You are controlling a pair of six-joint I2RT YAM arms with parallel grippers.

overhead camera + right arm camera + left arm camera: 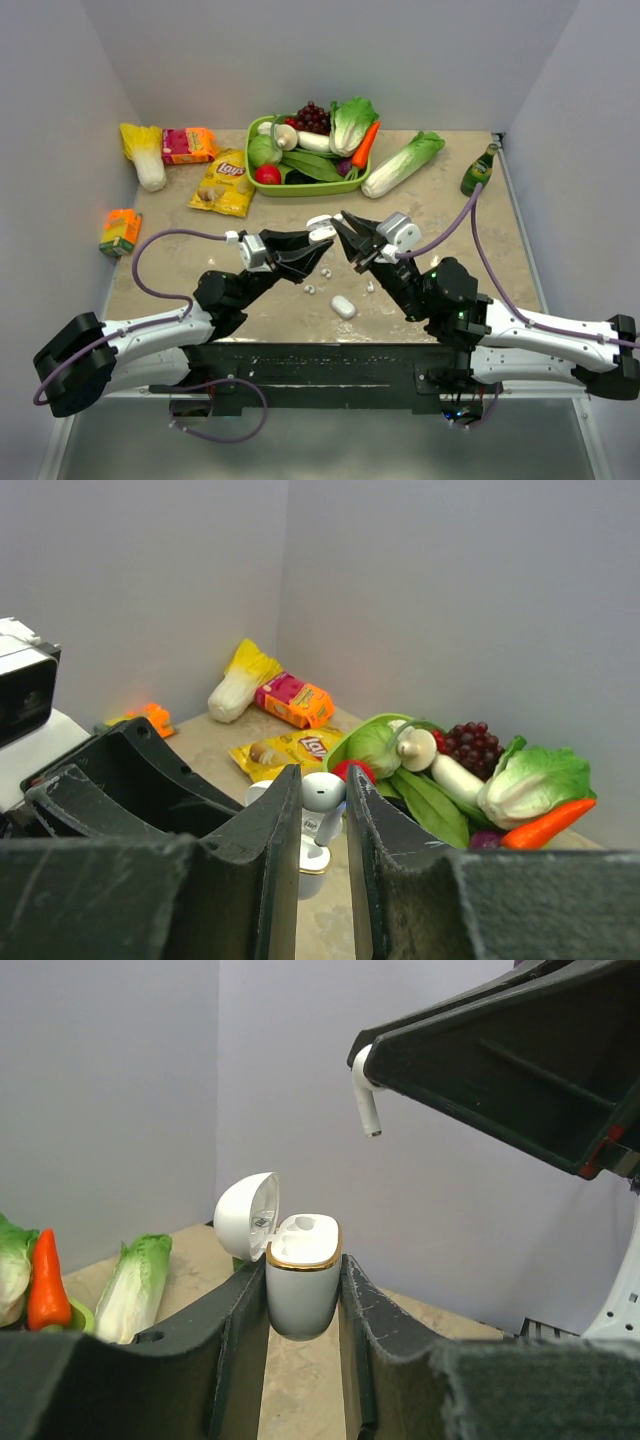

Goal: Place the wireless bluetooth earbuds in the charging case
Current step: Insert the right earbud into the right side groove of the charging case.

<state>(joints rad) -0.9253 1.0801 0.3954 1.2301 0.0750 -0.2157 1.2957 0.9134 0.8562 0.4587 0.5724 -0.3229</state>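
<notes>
glossy white wireless earbud (366, 1095) pinched in right gripper (322, 785) jaws, long axis vertical, stem down, above open white gold-rimmed charging case (302, 1270) clamped upright by left gripper (300, 1285), sockets visible only from both wrists, loose white earbuds (311, 290) only from top

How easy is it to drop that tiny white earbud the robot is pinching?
Probably easy. The earbud looks glossy, so likely slippery. The right gripper pinches only its rounded head, stem hanging free, so a bump might twist it loose. It is tiny, so probably very light, and could roll if dropped.
</notes>
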